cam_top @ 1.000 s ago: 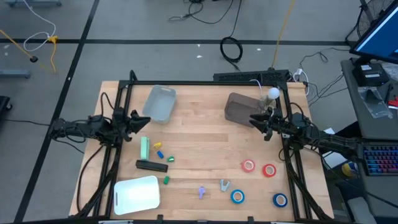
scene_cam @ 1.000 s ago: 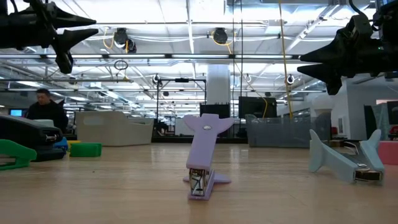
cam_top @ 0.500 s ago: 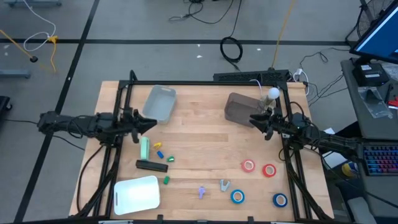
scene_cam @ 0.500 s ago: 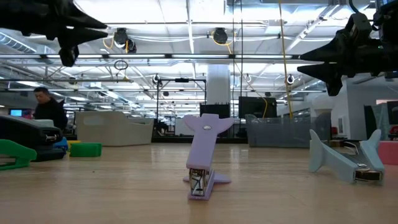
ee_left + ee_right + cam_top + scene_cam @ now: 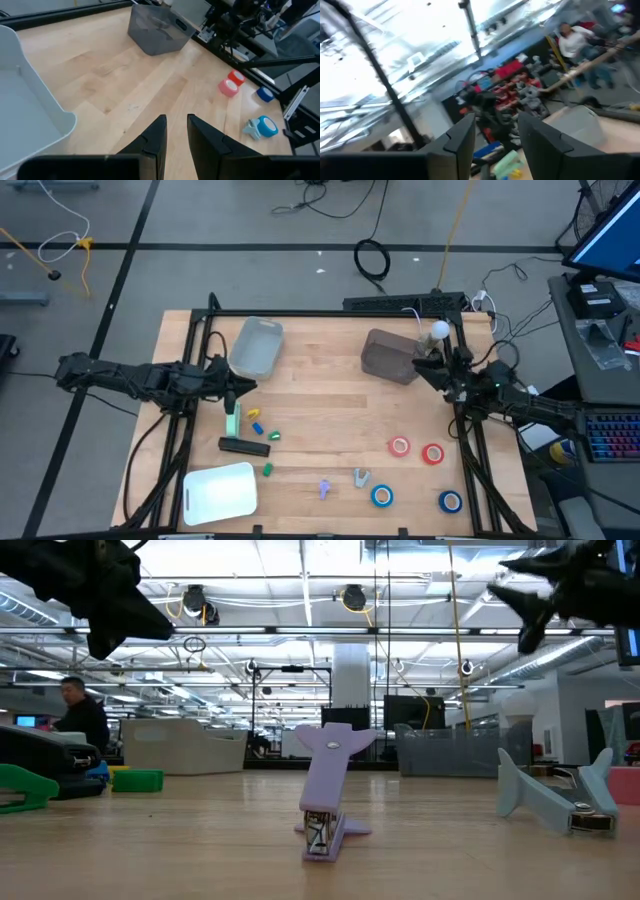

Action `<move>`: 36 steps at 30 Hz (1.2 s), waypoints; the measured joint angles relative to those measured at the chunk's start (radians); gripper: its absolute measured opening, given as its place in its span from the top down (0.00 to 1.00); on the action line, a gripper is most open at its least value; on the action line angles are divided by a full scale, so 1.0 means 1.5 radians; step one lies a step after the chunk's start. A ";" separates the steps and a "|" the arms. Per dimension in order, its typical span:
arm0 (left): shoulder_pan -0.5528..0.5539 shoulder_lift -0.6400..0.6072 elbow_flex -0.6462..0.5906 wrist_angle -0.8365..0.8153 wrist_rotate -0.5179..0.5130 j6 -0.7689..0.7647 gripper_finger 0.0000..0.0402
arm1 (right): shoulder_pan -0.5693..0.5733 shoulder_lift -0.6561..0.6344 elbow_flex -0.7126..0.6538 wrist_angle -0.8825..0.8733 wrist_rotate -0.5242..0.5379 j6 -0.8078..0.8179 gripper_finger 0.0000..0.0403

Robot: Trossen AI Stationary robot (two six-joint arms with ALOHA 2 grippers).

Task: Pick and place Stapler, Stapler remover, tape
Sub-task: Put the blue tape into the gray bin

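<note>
- Two arms have shifted in the last second. The left gripper (image 5: pixel 238 387) has reached in from the desk's left edge and now hangs over the far end of the green stapler (image 5: pixel 232 419). Its fingers are a narrow slit apart and hold nothing.
- The right gripper (image 5: pixel 437 370) has swung and tipped upward beside the dark bin (image 5: pixel 388 356), near the right edge. Its fingers stand apart, empty.
- I judge the right arm is setting out for the first pick. Nothing has been placed yet.
- Two staplers: the green one, and a black stapler (image 5: pixel 244 445) just nearer me, both on the left half.
- Two stapler removers: a purple remover (image 5: pixel 325 489) and a grey-blue remover (image 5: pixel 360 477), close together at the near edge's middle.
- Four tape rolls toward the near right corner: red roll (image 5: pixel 400 446) beside second red roll (image 5: pixel 432 453), then blue roll (image 5: pixel 382 496) and second blue roll (image 5: pixel 450 501) nearer the edge.
- Two bins: the dark one and a clear bin (image 5: pixel 257 346), both by the far edge.
- One white lid (image 5: pixel 220 492) at the near left corner.
</note>
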 joint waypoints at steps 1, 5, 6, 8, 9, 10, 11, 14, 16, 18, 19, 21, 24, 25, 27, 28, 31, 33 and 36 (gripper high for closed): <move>0.000 0.000 0.000 0.001 0.000 0.000 0.80 | 0.003 0.008 0.021 0.005 -0.011 -0.007 0.66; 0.000 0.000 0.000 0.001 0.000 -0.001 0.80 | 0.022 0.066 0.091 -0.045 -0.049 -0.030 0.68; 0.000 0.000 0.000 0.001 0.000 -0.003 0.80 | 0.027 0.087 0.109 -0.068 -0.059 -0.031 0.69; 0.000 0.000 0.000 0.001 -0.001 -0.003 0.80 | 0.037 0.131 0.152 -0.124 -0.084 -0.032 0.69; 0.000 0.000 0.000 0.001 -0.002 -0.003 0.80 | 0.042 0.152 0.173 -0.160 -0.098 -0.033 0.70; 0.000 0.000 0.000 0.001 -0.002 -0.003 0.80 | 0.048 0.177 0.196 -0.201 -0.110 -0.033 0.70; 0.000 0.000 0.000 0.001 -0.002 -0.002 0.80 | 0.053 0.202 0.215 -0.239 -0.119 -0.035 0.71; 0.000 0.000 0.000 0.001 -0.002 -0.004 0.80 | 0.072 0.282 0.279 -0.359 -0.148 -0.050 0.73; 0.000 0.000 0.000 0.001 -0.002 -0.005 0.80 | 0.086 0.327 0.325 -0.441 -0.158 -0.062 0.75; 0.000 0.000 0.000 0.001 -0.002 -0.008 0.80 | 0.101 0.370 0.370 -0.533 -0.177 -0.063 0.76; 0.000 0.000 0.000 0.001 -0.002 -0.008 0.80 | 0.108 0.389 0.389 -0.577 -0.190 -0.059 0.77; 0.000 0.000 0.000 0.001 -0.002 -0.008 0.80 | 0.124 0.425 0.424 -0.675 -0.214 -0.039 0.78; 0.000 0.000 0.000 0.000 -0.002 0.000 0.80 | 0.154 0.462 0.462 -0.783 -0.242 0.024 0.80; 0.000 0.000 0.000 0.001 -0.002 0.001 0.80 | 0.166 0.470 0.468 -0.812 -0.253 0.049 0.81; 0.000 0.000 0.000 0.000 -0.002 0.001 0.80 | 0.193 0.483 0.470 -0.854 -0.271 0.119 0.82; 0.000 0.000 0.000 -0.001 -0.002 0.002 0.80 | 0.208 0.487 0.470 -0.868 -0.280 0.158 0.82; 0.000 0.000 0.000 -0.001 -0.002 0.006 0.80 | 0.260 0.494 0.471 -0.905 -0.297 0.284 0.84; 0.000 0.000 0.000 -0.001 -0.003 0.010 0.80 | 0.299 0.499 0.471 -0.931 -0.309 0.372 0.85; 0.000 0.000 0.000 -0.001 -0.003 0.010 0.80 | 0.361 0.499 0.471 -0.964 -0.309 0.500 0.86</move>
